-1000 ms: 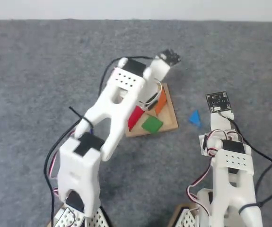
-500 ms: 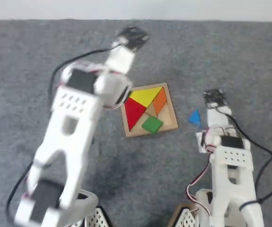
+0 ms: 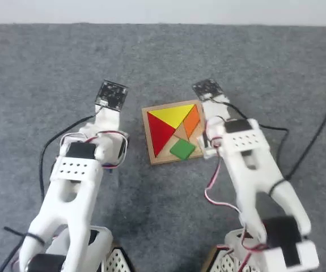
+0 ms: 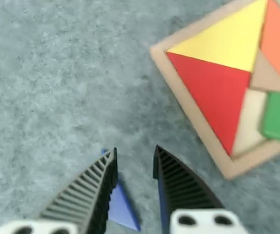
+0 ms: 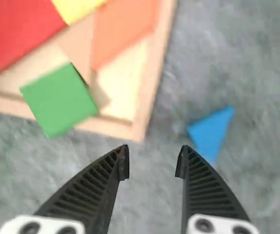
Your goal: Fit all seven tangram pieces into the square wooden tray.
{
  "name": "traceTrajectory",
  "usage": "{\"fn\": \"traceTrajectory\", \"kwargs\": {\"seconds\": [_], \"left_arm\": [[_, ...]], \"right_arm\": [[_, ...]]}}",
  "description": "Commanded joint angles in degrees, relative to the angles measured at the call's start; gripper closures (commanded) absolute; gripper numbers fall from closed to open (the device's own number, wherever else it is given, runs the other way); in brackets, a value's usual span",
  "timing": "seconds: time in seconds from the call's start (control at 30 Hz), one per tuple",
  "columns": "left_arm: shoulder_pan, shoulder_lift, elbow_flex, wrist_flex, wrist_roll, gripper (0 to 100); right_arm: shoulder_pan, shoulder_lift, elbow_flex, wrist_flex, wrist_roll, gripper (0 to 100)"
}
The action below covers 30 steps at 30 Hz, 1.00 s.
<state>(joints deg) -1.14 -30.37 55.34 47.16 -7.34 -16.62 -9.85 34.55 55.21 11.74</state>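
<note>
High view. The wooden tray [image 3: 146, 136] sat on the grey carpet [image 3: 38, 73] between my two arms. My left arm [image 3: 75, 175] stood off to one side of it. My right arm [image 3: 245, 153] stood close on the other side, its wrist right at the tray's edge. In the tray, the yellow triangle [image 3: 171, 115] lay along the far side. The red triangle [image 3: 160, 135] touched it, and the orange piece [image 3: 191, 120] lay next to the yellow one. The green square [image 3: 182, 148] sat by the near rim. Pale bare wood showed between orange and green.

Left wrist view. My left gripper [image 4: 135, 152] hung over the carpet, apart from the tray, its fingers spread with a clear gap between them. A dark blue triangle [image 4: 121, 210] lay flat on the carpet in that gap, close against one finger. I could not tell whether either finger touched it. The tray's corner with the yellow and red triangles lay beyond the fingertips.

Right wrist view. My right gripper [image 5: 154, 147] was open as well, with bare carpet between its fingers, just off the tray's rim. A light blue triangle [image 5: 210, 131] lay on the carpet outside the tray, just beside it and near one fingertip. The green square sat askew, one corner overlapping the rim rather than lying flat in the recess.
</note>
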Motion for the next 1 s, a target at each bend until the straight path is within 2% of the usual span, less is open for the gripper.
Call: {"fn": "traceTrajectory", "kwargs": {"seconds": [0.0,0.17,0.5,0.8,0.97], "left_arm": [[-1.7,2.2,-0.7,-4.9,0.7,87],[-1.8,3.6,-1.7,-4.8,0.4,87],[-1.8,3.6,-1.8,-4.8,0.4,87],[-1.8,3.6,-1.7,-4.8,0.4,87],[-1.8,3.6,-1.6,-4.8,0.4,87]], "right_arm": [[-3.1,2.9,-6.8,-1.9,-0.9,82.1],[-8.1,8.0,-9.1,-2.3,-2.3,82.1],[-3.8,11.4,-9.2,0.3,-4.7,82.2],[-6.5,14.5,-9.5,-0.3,-4.6,82.2],[-5.7,15.0,-9.3,0.2,-4.7,82.2]]}}
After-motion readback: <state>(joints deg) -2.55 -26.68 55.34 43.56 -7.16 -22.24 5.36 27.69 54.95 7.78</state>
